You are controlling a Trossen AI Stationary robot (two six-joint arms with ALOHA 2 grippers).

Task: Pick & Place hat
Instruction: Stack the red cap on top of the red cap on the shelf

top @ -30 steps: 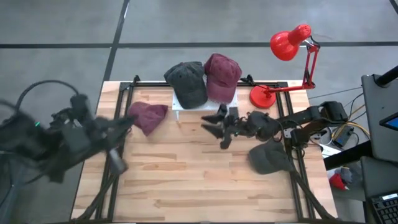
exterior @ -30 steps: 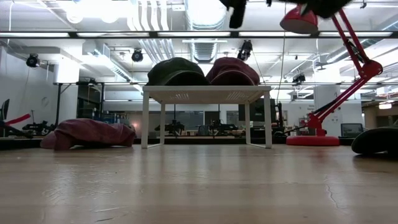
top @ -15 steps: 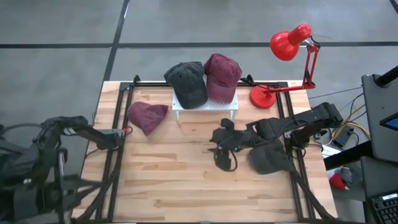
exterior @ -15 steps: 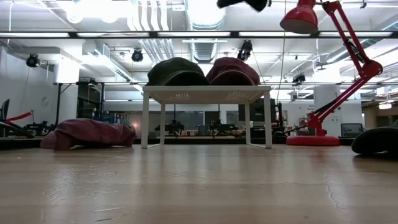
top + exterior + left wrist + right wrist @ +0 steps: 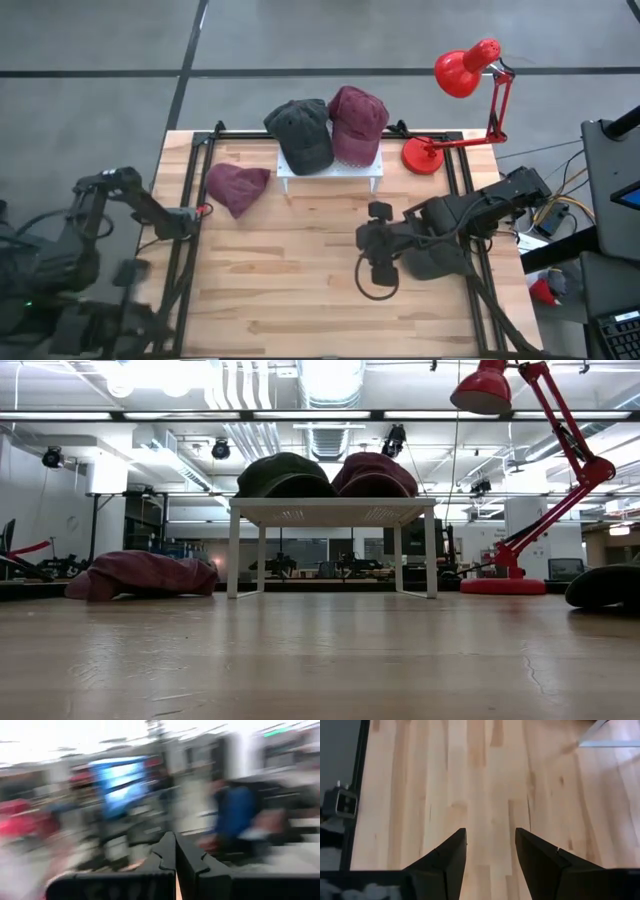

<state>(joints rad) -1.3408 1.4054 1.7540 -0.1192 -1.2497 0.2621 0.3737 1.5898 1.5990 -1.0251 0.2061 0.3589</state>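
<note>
Two caps sit on a small white stand (image 5: 330, 168) at the far side: a dark grey cap (image 5: 300, 132) and a maroon cap (image 5: 356, 122). A second maroon hat (image 5: 236, 187) lies on the table left of the stand. A second dark grey hat (image 5: 436, 256) lies near the right edge, partly under my right arm. My right gripper (image 5: 490, 834) is open above bare wood, just left of that grey hat (image 5: 374, 262). My left gripper (image 5: 175, 855) is shut and empty at the table's left edge (image 5: 188, 220).
A red desk lamp (image 5: 462, 70) stands at the far right corner, its base (image 5: 422, 156) on the table. A black frame rail (image 5: 185, 270) runs along the table edges. Bare wood (image 5: 290, 280) fills the middle and near part. A person in blue (image 5: 235, 817) shows blurred in the room.
My right gripper has moved from in front of the stand toward the near edge, staying left of the grey hat on the table, and has come down and left the low view. My left arm has swung back off the table's left edge. No hat has moved.
</note>
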